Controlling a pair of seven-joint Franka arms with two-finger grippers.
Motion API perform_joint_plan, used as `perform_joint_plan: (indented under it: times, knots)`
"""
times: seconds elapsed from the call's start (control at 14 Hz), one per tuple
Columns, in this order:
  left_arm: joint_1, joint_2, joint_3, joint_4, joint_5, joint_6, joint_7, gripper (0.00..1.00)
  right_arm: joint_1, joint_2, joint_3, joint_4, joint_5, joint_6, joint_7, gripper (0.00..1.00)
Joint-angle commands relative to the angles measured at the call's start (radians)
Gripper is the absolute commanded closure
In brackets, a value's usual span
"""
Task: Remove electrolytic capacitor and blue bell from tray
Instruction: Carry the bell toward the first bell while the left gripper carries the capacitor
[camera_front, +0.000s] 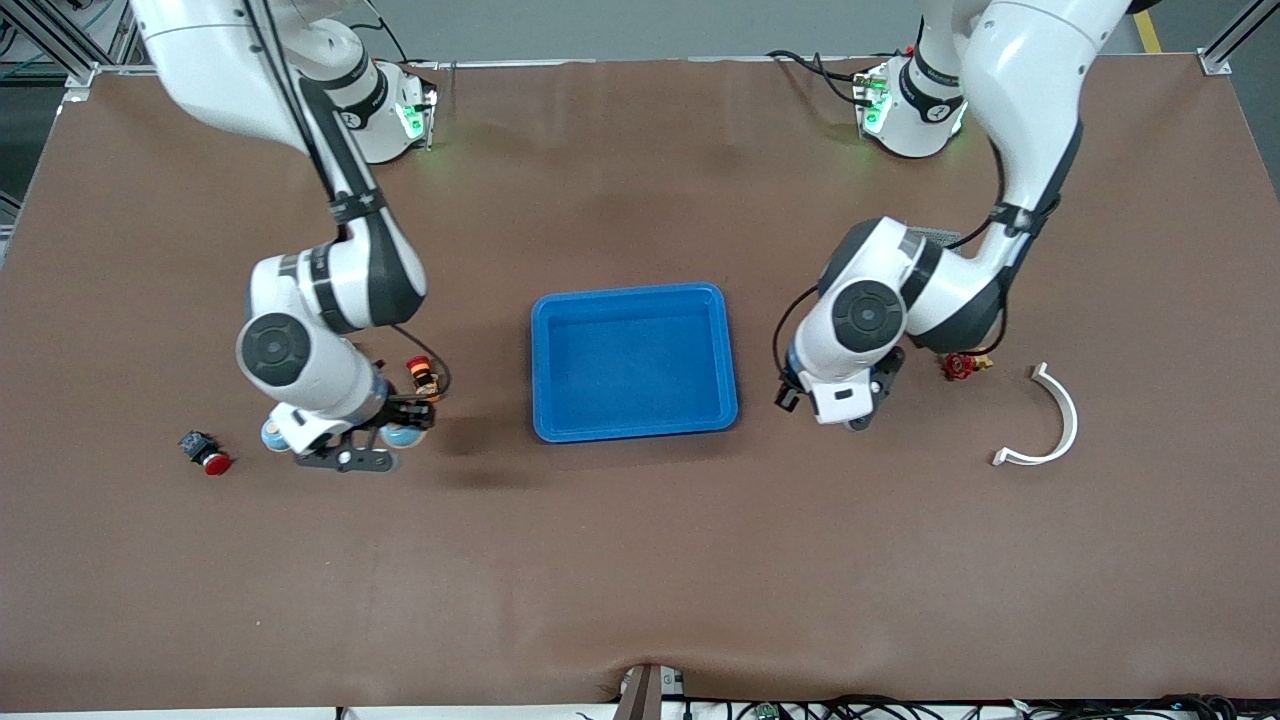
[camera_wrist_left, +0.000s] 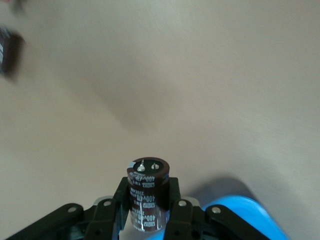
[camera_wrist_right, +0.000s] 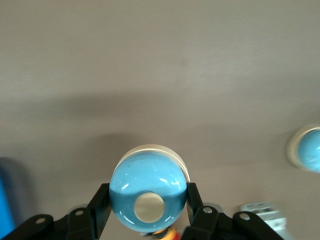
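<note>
Front view: brown matte tabletop (camera_front: 640, 560) bearing an empty blue plastic tray (camera_front: 633, 362); both grippers' fingers are partly visible beneath their wrists. Left wrist view: left gripper (camera_wrist_left: 148, 207) fingers clamp a dark cylindrical capacitor (camera_wrist_left: 147, 192) above the tabletop beside the tray. Right wrist view: right gripper (camera_wrist_right: 148, 210) fingers clasp a glossy blue domed bell (camera_wrist_right: 148, 197); a second bell (camera_wrist_right: 306, 149) is cut off.

The front camera sits high, facing both arm bases across the whole table (camera_front: 640, 560). Each wrist camera looks down past its own fingers, close to the tabletop. The left wrist view catches a corner of the blue tray (camera_wrist_left: 250, 215) (camera_front: 634, 362), which the front view shows whole.
</note>
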Motion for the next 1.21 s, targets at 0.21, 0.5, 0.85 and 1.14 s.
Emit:
perform_joint_plan:
  times: [0.21, 0.5, 0.85, 1.14]
  knots:
    - [0.193, -0.109, -0.019, -0.168, -0.008, -0.012, 0.332, 1.00, -0.109, 0.026, 0.013, -0.126, -0.049, 0.226, -0.156, 1.00]
    - [0.301, -0.130, -0.018, -0.228, 0.005, -0.008, 0.528, 1.00, -0.130, 0.072, 0.013, -0.178, -0.052, 0.360, -0.187, 1.00]
    - [0.390, -0.118, -0.016, -0.245, 0.091, 0.018, 0.687, 1.00, -0.129, 0.093, 0.013, -0.196, -0.052, 0.398, -0.186, 1.00]
    - [0.427, -0.081, -0.016, -0.248, 0.170, 0.086, 0.725, 1.00, -0.126, 0.078, 0.016, -0.244, -0.050, 0.395, -0.181, 1.00]
